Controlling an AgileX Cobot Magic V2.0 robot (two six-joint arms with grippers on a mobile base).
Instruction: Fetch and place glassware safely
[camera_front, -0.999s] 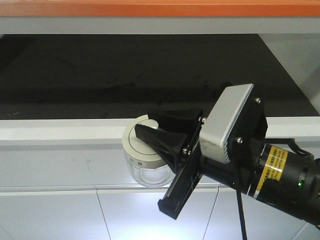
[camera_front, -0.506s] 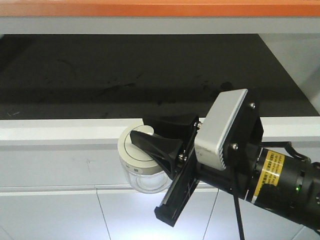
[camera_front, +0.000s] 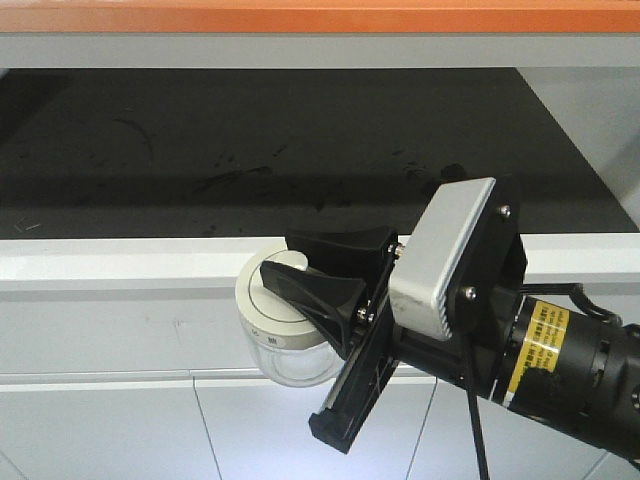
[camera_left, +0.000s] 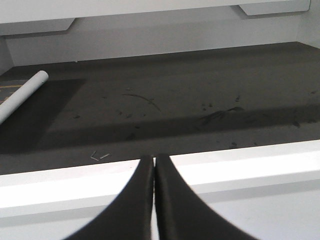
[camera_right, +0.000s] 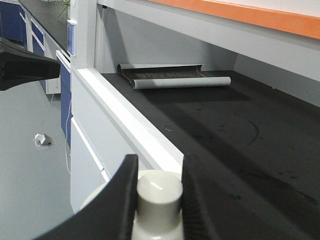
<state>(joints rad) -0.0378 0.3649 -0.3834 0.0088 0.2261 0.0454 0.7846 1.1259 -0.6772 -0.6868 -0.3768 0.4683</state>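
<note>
The glassware, a squat clear jar (camera_front: 290, 355) with a cream-white lid (camera_front: 262, 312), hangs in front of the white bench edge (camera_front: 120, 262), off the black countertop (camera_front: 250, 150). My right gripper (camera_front: 279, 256) is shut on the lid's central knob (camera_right: 159, 194), one black finger on each side of it (camera_right: 159, 164). The jar's glass body is hidden in the right wrist view. My left gripper (camera_left: 153, 159) is shut with nothing in it, pointing over the white edge at the countertop.
An orange-trimmed shelf (camera_front: 300, 15) overhangs the recessed black countertop. A rolled dark mat (camera_right: 175, 77) lies at its far end and a white tube (camera_left: 22, 95) at the left. White drawer fronts (camera_front: 120, 420) sit below the edge. A black wedge (camera_right: 25, 67) juts in at left.
My right gripper and the jar have shifted slightly left and down from a second ago. Over the last half second they have barely moved.
</note>
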